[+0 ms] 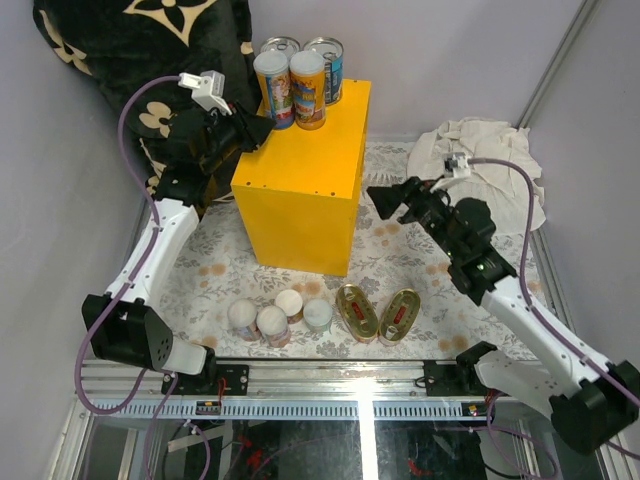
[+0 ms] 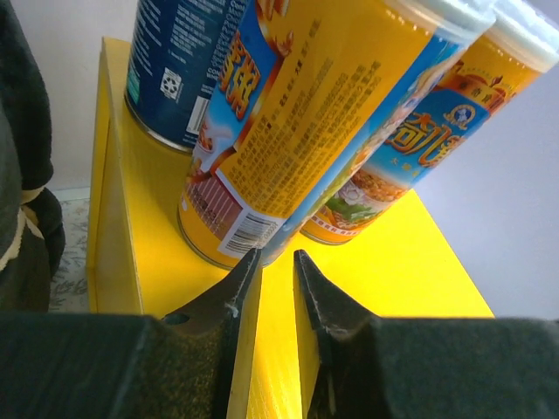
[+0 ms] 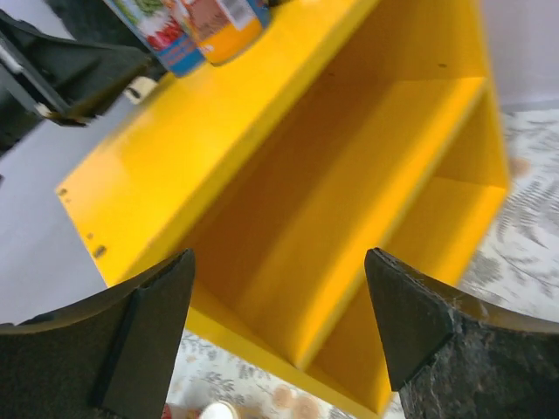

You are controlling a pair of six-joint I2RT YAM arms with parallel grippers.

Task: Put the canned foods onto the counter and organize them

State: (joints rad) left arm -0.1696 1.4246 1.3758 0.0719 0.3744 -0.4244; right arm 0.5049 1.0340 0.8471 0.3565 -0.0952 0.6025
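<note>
- On top of the yellow cabinet (image 1: 300,190), four tall cans stand upright in a tight cluster at the far end: two orange cartoon-label cans (image 2: 306,131) in front and two blue-labelled cans (image 1: 325,50) behind
- The left tool (image 2: 275,255) is all but closed, with only a thin slit between its fingers, and holds nothing; its tips sit low over the cabinet top, just short of the foot of the nearer orange can
- This looks like a tidying nudge. If so, press low at the can's base and go slowly, because a tall can pushed high up would probably tip into its neighbours
- The right tool (image 3: 279,262) is spread wide and empty, and faces the cabinet's open side and its inner shelf (image 3: 349,218)
- Waiting on the surface (image 1: 420,280), near the arm bases, are four small white-lidded cans (image 1: 272,322) and two oval gold tins (image 1: 356,310)
- For those, grip each small can across its body and keep it upright. The flat ovals are probably best taken across their narrow width
</note>
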